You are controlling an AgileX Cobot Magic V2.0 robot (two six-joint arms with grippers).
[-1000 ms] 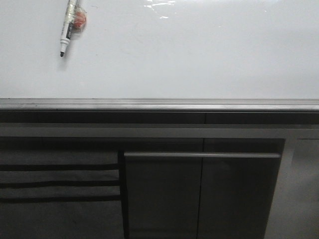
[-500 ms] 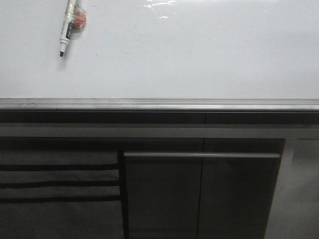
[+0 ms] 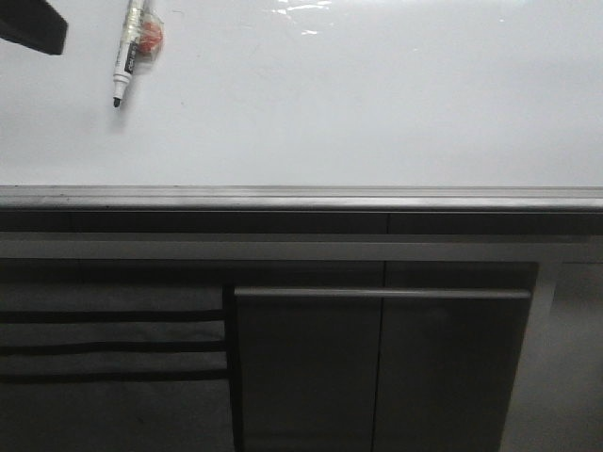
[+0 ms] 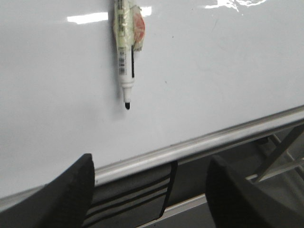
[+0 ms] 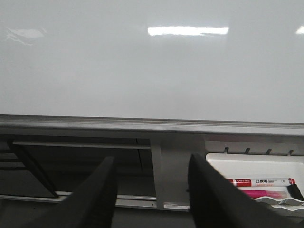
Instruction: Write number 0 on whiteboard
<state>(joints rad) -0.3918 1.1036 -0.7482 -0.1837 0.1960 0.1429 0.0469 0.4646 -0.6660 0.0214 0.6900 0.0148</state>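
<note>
A glossy whiteboard (image 3: 358, 104) bears no number 0 yet, the marker (image 3: 129, 49) stuck untouched at its far left, while both the left pincer (image 4: 152, 190) and right pincer (image 5: 152, 194) hang released, grasping nothing

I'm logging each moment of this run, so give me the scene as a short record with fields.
board: whiteboard, glossy white, grey edge strip, no 0 drawn yet
marker: marker lying on the board, uncapped, black tip toward the edge strip
tag: tape and a red-orange bit on the marker barrel
left hand: left hand open, short of the marker, holding nothing
right hand: right hand open, empty
extra: markers in a tray below the board
</note>
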